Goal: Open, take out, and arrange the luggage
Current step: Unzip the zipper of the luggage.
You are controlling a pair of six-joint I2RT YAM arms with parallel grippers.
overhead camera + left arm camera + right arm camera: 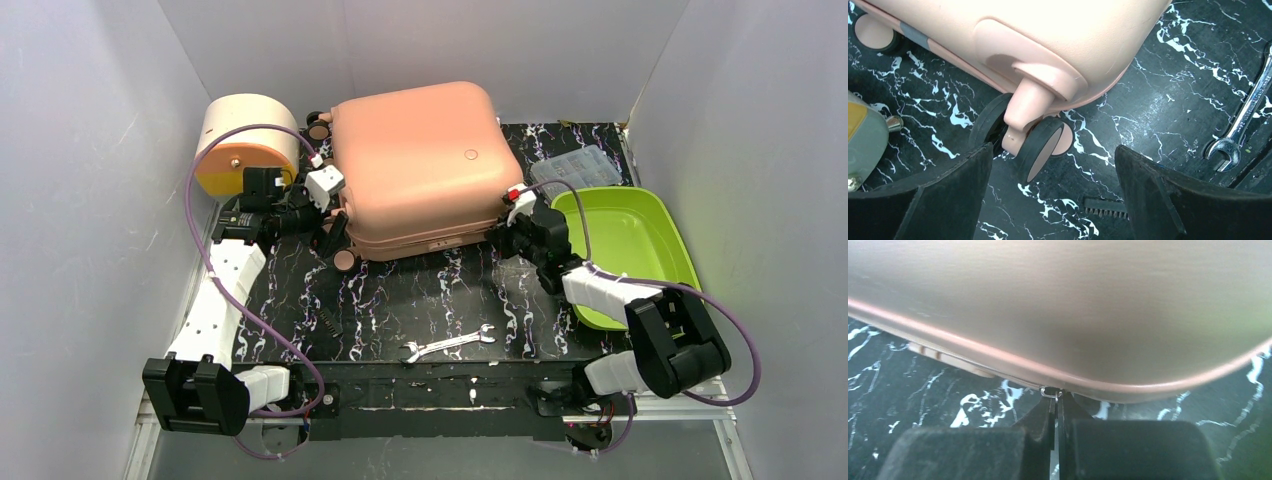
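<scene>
Right wrist view only: right gripper [1055, 402] fingers pressed together, nipping a small metal ring [1050, 392] at the luggage [420, 165] seam. Left gripper [1050, 160] gapes wide, empty, beside the luggage's caster wheel [1040, 145]. Overhead: luggage lies flat, closed.

The salmon-pink hard-shell luggage [415, 165] lies flat and closed at the table's back, wheels toward the left.
</scene>
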